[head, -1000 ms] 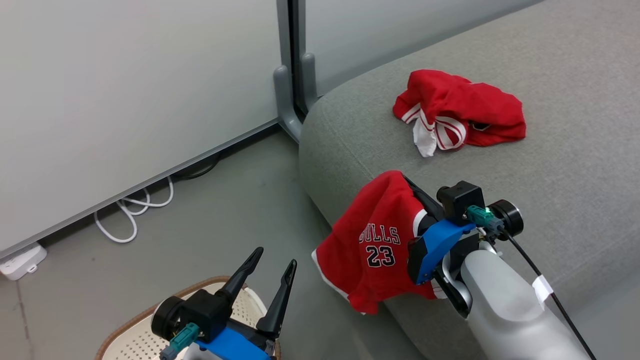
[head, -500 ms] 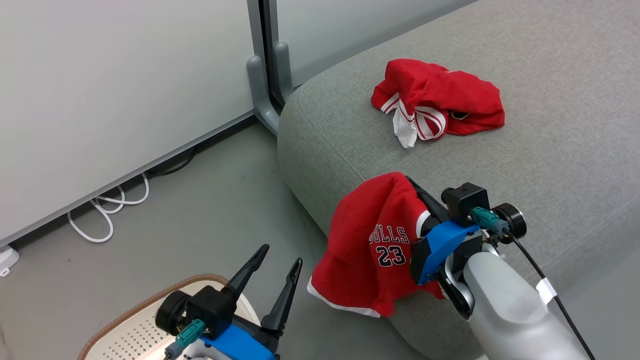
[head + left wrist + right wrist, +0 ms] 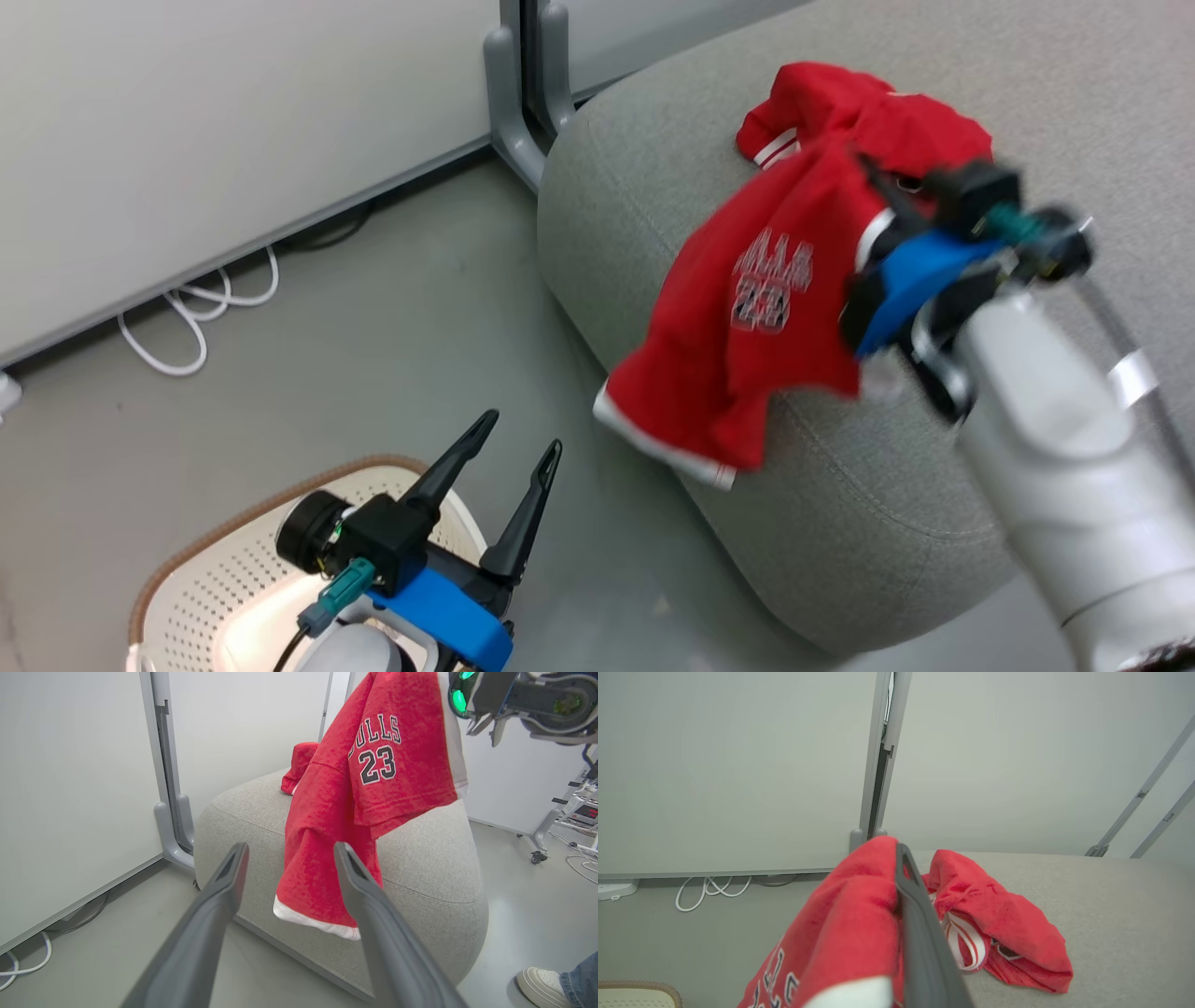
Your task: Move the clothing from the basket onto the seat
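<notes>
At the lower left of the head view, the left gripper [image 3: 522,431] is held over the basket [image 3: 201,588], jaws spread wide with nothing between them. Right of centre, the jersey [image 3: 747,345] is carried by the right gripper [image 3: 900,858], whose jaws are closed on a bunched fold near the top of the cloth. One dark finger is seen and the other is hidden by fabric. Most of the jersey is seen hanging limp past the seat [image 3: 887,523] corner, hem lowest; whether it touches the seat cannot be told. Farther back, at the upper right, the other garment [image 3: 831,98] is seen crumpled on the seat. The jersey is judged light, soft and shapeless: sagging and swinging are expected from any single pinch, and thin fabric may slip. A thick gathered fold or the trimmed neckline is judged the best hold for laying it well onto the seat.
</notes>
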`<state>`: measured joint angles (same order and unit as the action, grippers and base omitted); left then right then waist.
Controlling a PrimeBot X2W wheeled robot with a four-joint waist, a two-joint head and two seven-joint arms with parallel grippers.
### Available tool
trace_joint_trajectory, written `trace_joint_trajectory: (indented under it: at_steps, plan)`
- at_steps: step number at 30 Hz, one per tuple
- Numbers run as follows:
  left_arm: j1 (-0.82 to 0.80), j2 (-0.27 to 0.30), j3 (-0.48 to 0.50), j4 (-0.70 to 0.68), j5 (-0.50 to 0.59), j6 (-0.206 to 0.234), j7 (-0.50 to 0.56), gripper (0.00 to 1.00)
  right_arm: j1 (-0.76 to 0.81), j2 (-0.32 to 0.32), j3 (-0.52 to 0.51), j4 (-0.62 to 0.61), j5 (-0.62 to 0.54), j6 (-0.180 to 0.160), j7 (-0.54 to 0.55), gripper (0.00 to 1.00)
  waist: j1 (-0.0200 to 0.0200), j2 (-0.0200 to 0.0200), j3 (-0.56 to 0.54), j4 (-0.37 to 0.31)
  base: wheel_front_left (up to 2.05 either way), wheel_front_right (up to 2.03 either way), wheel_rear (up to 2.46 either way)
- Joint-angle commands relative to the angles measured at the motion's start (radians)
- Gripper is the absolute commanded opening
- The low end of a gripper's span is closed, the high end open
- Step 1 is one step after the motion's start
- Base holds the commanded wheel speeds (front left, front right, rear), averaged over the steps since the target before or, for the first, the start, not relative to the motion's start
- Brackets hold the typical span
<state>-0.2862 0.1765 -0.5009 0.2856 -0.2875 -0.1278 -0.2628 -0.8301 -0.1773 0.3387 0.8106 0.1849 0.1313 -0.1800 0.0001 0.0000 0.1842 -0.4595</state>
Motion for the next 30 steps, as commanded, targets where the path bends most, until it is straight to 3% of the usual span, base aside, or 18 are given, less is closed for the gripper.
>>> trace_joint_trajectory:
  at_steps: [1, 10, 17, 23, 30]
  plan:
    - [-0.028, 0.017, -0.011, -0.006, 0.008, -0.004, -0.003, 1.0, -0.067, -0.029, -0.019, -0.02, 0.011, -0.001, 0.016, 0.0, -0.0001, 0.0, 0.058, 0.024, 0.0, 0.0, 0.0]
    - [-0.201, 0.081, -0.091, -0.063, 0.013, -0.002, 0.011, 1.0, -0.339, -0.288, -0.187, -0.109, -0.005, -0.001, 0.135, 0.0, -0.0001, 0.0, 0.274, 0.117, 0.0, 0.0, 0.0]
    - [-0.319, 0.13, -0.127, -0.129, 0.014, -0.002, 0.023, 1.0, -0.353, -0.427, -0.397, -0.12, -0.009, -0.001, 0.13, 0.0, -0.0001, 0.0, 0.435, 0.178, 0.0, 0.0, 0.0]
    - [-0.358, 0.136, -0.122, -0.17, 0.025, 0.003, 0.023, 1.0, -0.244, -0.412, -0.548, -0.062, -0.026, -0.001, 0.022, 0.0, -0.0001, 0.0, 0.502, 0.213, 0.0, 0.0, 0.0]
    - [-0.383, 0.137, -0.145, -0.181, 0.038, 0.003, 0.022, 1.0, -0.145, -0.331, -0.676, 0.045, -0.085, -0.001, -0.066, 0.0, -0.0001, 0.0, 0.525, 0.233, 0.0, 0.0, 0.0]
